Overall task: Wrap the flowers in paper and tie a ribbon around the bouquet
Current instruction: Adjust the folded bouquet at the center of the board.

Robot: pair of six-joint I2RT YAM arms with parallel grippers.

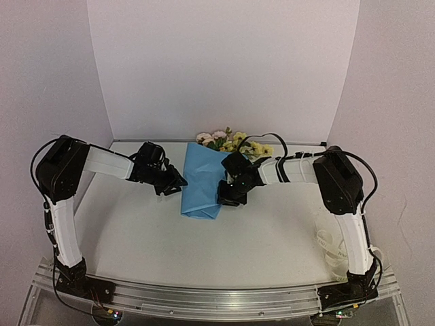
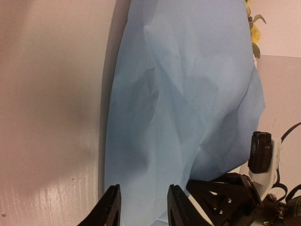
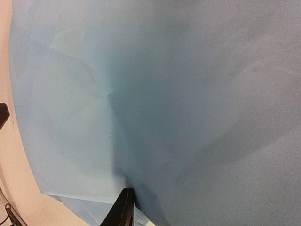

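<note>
Between left end effector (image 1: 179,184) and right end effector (image 1: 225,197), bouquet (image 1: 204,178)

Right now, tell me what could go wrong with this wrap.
1. The right gripper has a finger at a crease in the paper. A pinch there may crumple or tear it.
2. The ribbon lies off by the right arm, so nothing ties the wrap. It may fall open if let go.
3. The flowers sit close to that arm and could get crushed.
</note>
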